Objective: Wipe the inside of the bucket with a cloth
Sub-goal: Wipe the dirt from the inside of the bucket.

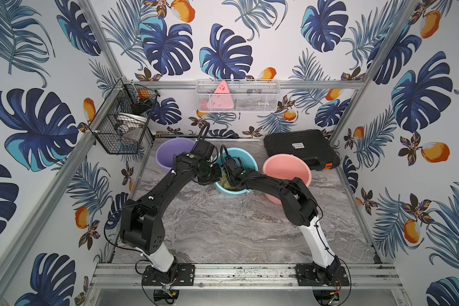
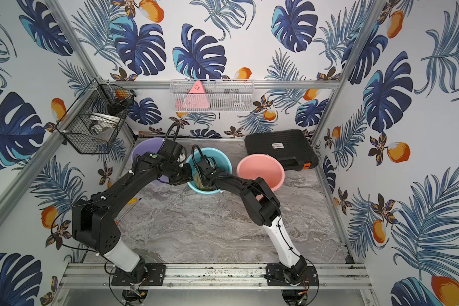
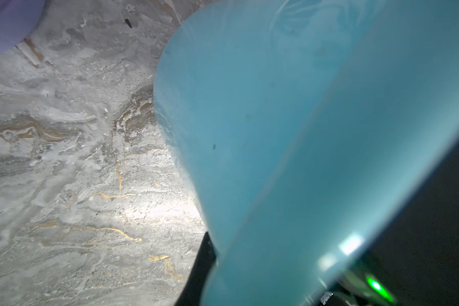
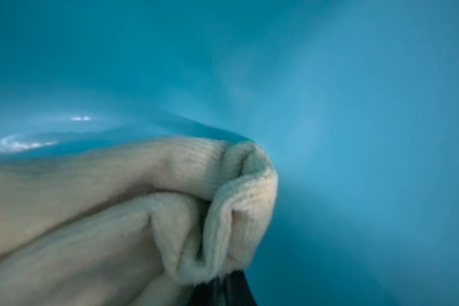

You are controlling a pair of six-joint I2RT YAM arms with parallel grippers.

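inside bucket, cloth, case label maybe illegible

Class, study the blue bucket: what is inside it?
The cloth, bunched against the wall, and the right claw shut on it. The floor of the bucket and the claw's tips are covered.

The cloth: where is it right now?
In both top views the cloth sits bunched inside the blue bucket, between the purple bucket and the pink bucket, pinched by the right gripper.
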